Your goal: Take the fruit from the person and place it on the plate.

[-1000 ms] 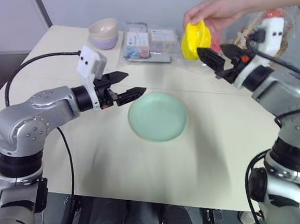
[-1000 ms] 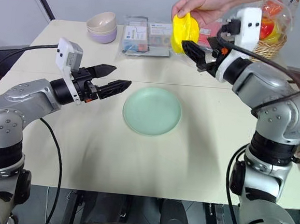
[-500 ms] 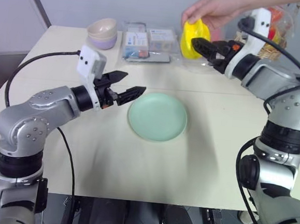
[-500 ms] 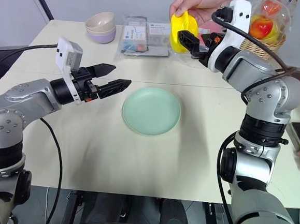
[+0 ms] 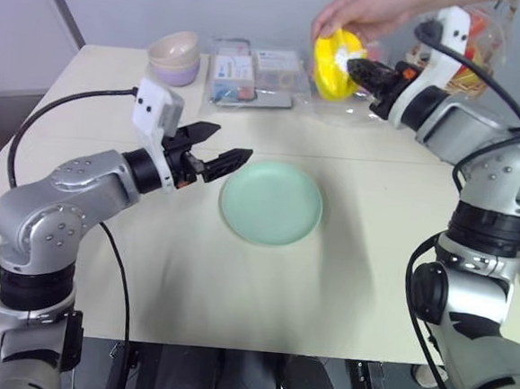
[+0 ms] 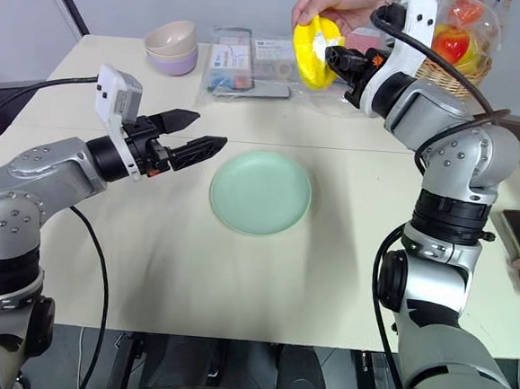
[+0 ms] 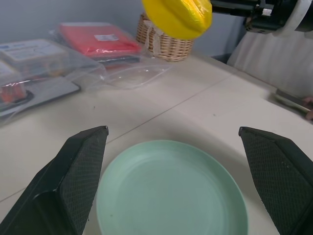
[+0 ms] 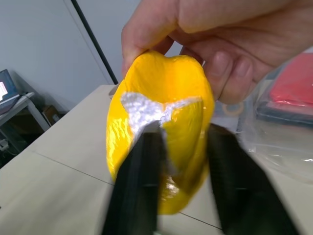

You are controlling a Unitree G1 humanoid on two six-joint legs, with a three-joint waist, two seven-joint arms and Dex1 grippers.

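The glossy, lobed bright yellow fruit [image 8: 161, 142] hangs in the air above the far side of the cream table [image 5: 236, 274], held from above by the person's bare hand [image 8: 215, 39]. The right gripper [image 6: 335, 60] has its two black fingers [image 8: 137, 181] close together at the fruit's near face; the right wrist view shows this and the person's fingertips curled over the fruit's top, which the head views leave unclear. The left gripper [image 5: 220, 148] hovers with its fingers spread wide apart. In the left wrist view the round pale mint-green plate [image 7: 171, 196] lies bare between and just beyond those spread fingers, with the fruit high beyond it and a wicker basket [image 7: 166, 44] behind.
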